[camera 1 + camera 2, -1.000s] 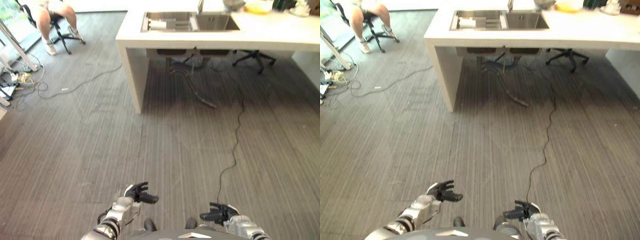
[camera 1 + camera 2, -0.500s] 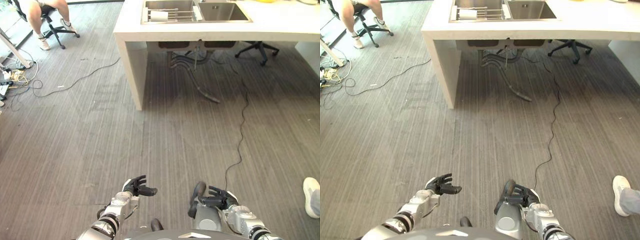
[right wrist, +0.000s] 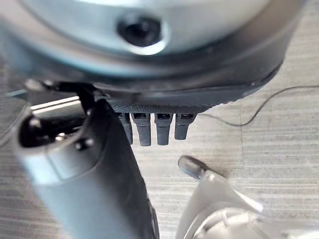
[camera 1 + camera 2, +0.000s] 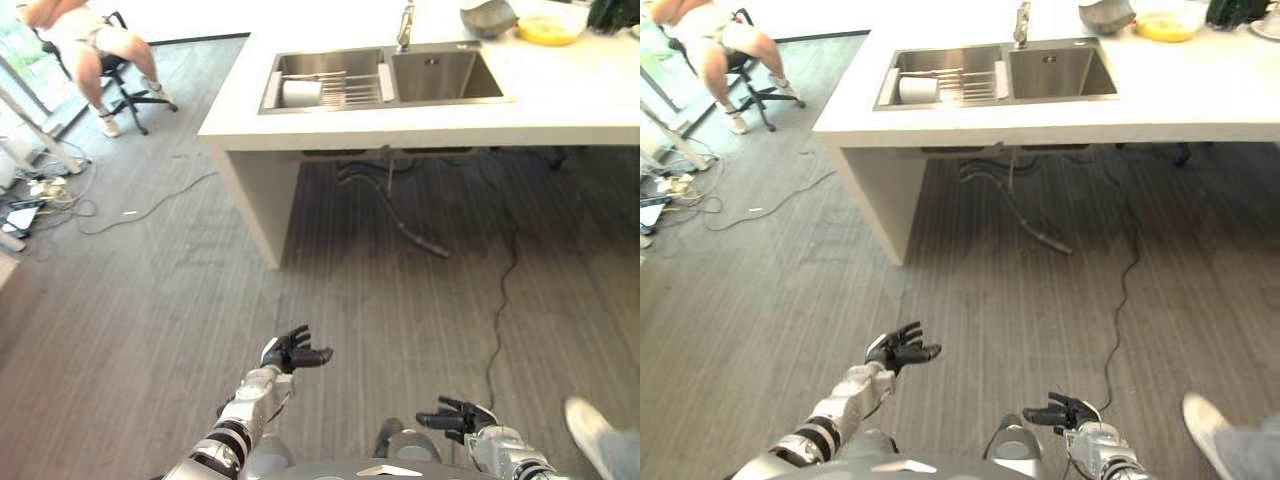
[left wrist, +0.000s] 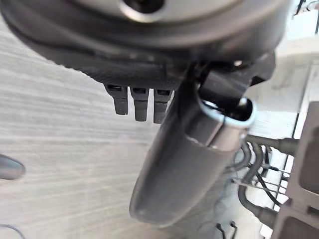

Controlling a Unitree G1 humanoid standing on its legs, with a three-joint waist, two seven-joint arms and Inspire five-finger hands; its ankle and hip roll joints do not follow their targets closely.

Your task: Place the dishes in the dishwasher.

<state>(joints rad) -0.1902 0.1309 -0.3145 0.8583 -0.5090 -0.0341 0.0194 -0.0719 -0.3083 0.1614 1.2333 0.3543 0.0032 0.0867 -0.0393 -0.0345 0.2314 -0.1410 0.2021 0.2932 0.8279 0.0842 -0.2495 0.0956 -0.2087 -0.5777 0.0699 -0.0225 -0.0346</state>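
Observation:
A white dish (image 4: 300, 92) lies on a wire rack (image 4: 350, 90) in the left basin of the sink (image 4: 445, 75), far ahead of me. A grey bowl (image 4: 487, 16) and a yellow bowl (image 4: 546, 27) stand on the white counter (image 4: 560, 105) behind the sink. My left hand (image 4: 291, 354) hangs low over the floor, open and empty, its fingers (image 5: 135, 102) straight. My right hand (image 4: 456, 417) is lower and closer to me, also open, with its fingers (image 3: 156, 128) holding nothing. Both hands are well short of the counter.
The counter's white side panel (image 4: 250, 195) stands ahead on the left, with hoses (image 4: 400, 205) under the sink. A black cable (image 4: 500, 300) runs across the floor. A person sits on a chair (image 4: 125, 75) at far left. A person's shoe (image 4: 598, 432) is at lower right.
The whole picture has shifted with the camera, and the sink and counter now show closer. Both hands stay open and empty; the left one reaches a little further forward.

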